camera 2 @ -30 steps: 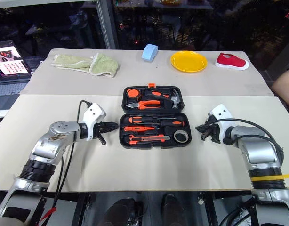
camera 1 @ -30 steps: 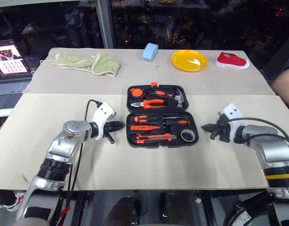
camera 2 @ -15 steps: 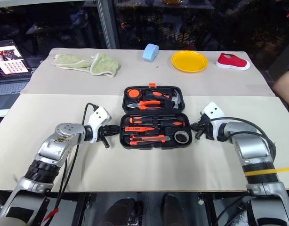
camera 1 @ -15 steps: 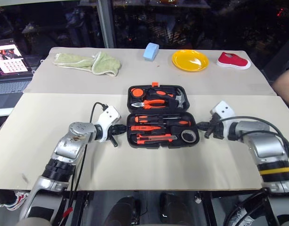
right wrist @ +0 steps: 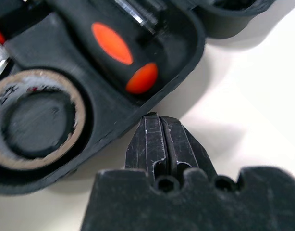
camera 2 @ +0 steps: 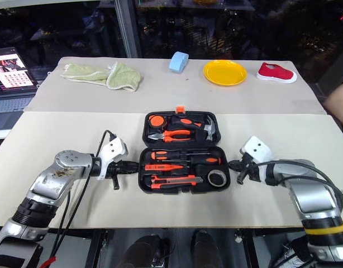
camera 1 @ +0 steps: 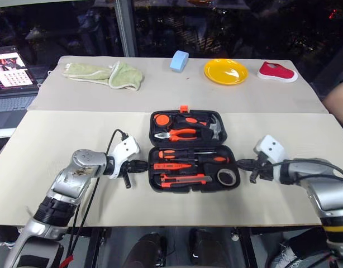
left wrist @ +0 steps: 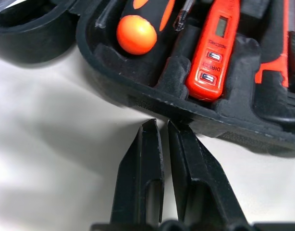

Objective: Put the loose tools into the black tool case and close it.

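On the far left a laptop (camera 1: 12,72) is sitting beside the tabletop (camera 1: 60,139), and a green cloth (camera 1: 104,74) is lying at the back. The left gripper (camera 1: 142,165) is resting low at the left edge of the black tool case (camera 1: 191,151), its fingers (left wrist: 142,173) nearly pressed together with a thin gap and pinching nothing, their tips just at the case wall. The case is lying open in the middle of the tabletop, its lid half holding the pliers (camera 1: 177,134) and hammer (camera 1: 213,128). The near half is carrying the two screwdrivers (camera 1: 185,153), the tester screwdriver (camera 1: 171,166), the utility knife (camera 1: 182,180) and the tape roll (camera 1: 228,178) in their recesses. The right gripper (camera 1: 241,164) is sitting at the case's right edge, pressed fully together and empty. Behind, a blue sponge (camera 1: 179,60), a yellow plate (camera 1: 225,71) and a red shoe (camera 1: 277,72) are lying.
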{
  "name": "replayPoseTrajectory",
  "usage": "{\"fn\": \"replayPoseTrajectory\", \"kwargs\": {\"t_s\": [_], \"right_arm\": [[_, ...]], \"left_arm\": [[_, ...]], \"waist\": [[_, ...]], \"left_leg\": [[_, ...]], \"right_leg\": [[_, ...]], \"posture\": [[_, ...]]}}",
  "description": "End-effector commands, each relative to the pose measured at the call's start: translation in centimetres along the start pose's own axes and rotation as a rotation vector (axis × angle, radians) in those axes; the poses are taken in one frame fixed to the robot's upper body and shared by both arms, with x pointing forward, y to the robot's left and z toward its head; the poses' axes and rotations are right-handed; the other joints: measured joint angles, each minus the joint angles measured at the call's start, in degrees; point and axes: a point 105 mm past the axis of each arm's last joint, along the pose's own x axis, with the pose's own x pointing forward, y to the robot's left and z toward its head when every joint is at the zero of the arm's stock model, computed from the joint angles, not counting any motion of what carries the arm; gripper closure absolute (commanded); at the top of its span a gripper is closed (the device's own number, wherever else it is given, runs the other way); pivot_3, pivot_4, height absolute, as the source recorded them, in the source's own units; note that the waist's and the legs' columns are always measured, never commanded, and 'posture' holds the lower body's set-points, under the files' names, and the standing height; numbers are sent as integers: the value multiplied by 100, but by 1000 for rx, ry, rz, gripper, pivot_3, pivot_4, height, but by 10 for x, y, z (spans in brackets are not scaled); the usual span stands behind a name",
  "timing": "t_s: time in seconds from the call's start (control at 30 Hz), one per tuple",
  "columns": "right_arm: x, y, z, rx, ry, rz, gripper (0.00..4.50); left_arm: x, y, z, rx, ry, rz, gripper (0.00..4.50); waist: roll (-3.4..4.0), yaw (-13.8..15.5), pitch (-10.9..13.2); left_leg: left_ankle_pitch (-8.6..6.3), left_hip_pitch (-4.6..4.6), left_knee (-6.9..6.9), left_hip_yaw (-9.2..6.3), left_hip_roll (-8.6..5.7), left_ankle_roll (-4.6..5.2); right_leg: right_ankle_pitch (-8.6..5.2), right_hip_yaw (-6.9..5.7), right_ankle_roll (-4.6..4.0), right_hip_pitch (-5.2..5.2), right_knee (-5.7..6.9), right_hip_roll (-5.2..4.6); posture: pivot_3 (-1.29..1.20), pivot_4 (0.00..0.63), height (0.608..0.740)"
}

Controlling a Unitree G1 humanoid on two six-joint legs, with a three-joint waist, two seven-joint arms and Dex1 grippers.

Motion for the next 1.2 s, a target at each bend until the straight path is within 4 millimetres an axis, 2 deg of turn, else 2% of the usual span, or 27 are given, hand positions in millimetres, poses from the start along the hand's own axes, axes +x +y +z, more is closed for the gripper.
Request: {"fn": "replayPoseTrajectory", "kwargs": {"t_s": [0.03,0.23,0.4,0.6,0.63,0.67,0.73,0.77,0.83,0.93,1.03,1.07,1.13,1.2], "right_arm": [[-10,26,15,-54,-61,98,4488],[-24,49,7,-31,-51,151,4488],[-29,48,0,-17,-28,111,4488],[-38,21,-1,-24,8,29,4488],[-40,11,1,-14,11,0,4488],[-43,-3,6,22,-2,-33,4500],[-46,-24,20,101,-49,-71,3911],[-46,-29,27,142,-74,-65,3641],[-43,-35,39,215,-111,-47,2992],[-36,-45,52,302,-136,-31,2023],[-27,-52,60,353,-129,-11,1000],[-23,-54,61,362,-116,-9,610],[-16,-59,59,383,-92,-14,104],[-8,-65,58,423,-73,-23,104]], "left_arm": [[4,-24,3,38,-16,-124,4075],[-9,-39,-19,26,51,-155,4075],[-18,-30,-26,-8,71,-100,4075],[-35,13,-33,-49,118,63,4075],[-38,23,-32,-98,113,95,4075],[-43,34,-26,-171,86,122,3849],[-49,52,-12,-337,21,153,3449],[-49,55,-4,-402,-7,142,3028],[-47,60,10,-487,-50,112,2346],[-42,64,28,-583,-82,85,1308],[-32,69,39,-660,-81,82,212],[-28,70,41,-685,-77,77,0],[-23,70,43,-698,-71,65,0],[-17,68,45,-695,-60,48,0]], "waist": [[0,-8,0],[6,-35,-5],[7,-28,-5],[6,-22,-5],[6,-21,-5],[4,-22,-4],[1,-33,4],[-5,-32,8],[-12,-28,12],[-12,-17,11],[-14,-18,9],[-15,-21,8],[-14,-29,7],[-14,-35,7]], "left_leg": [[0,2,0,0,0,0],[-4,19,-6,6,3,-4],[-8,43,-10,9,9,-3],[-7,71,-8,9,9,-6],[-8,74,-8,9,10,-6],[-10,82,-8,9,10,-2],[-21,109,-2,9,11,20],[-20,102,3,9,11,23],[-13,103,8,6,12,25],[1,99,6,2,12,1],[-1,71,6,1,10,10],[8,56,8,2,7,30],[16,8,9,5,0,44],[19,-18,8,4,-1,41]], "right_leg": [[0,0,0,3,0,0],[-2,11,-1,10,2,1],[-5,11,-3,34,-1,1],[-6,9,-1,50,2,0],[-6,8,-1,54,1,-1],[-6,8,-1,67,1,-1],[-7,6,1,105,3,1],[-17,5,19,104,3,2],[-22,0,34,103,8,3],[0,-1,-3,100,11,3],[0,-1,-2,76,8,3],[0,0,-2,57,10,3],[2,2,1,2,19,0],[2,-3,0,-21,32,3]], "posture": [[0,150,732],[0,150,732],[0,150,732],[0,150,732],[0,150,732],[0,150,732],[0,150,732],[0,150,732],[0,150,732],[0,150,732],[0,150,732],[0,150,732],[0,150,732],[0,150,732]]}}
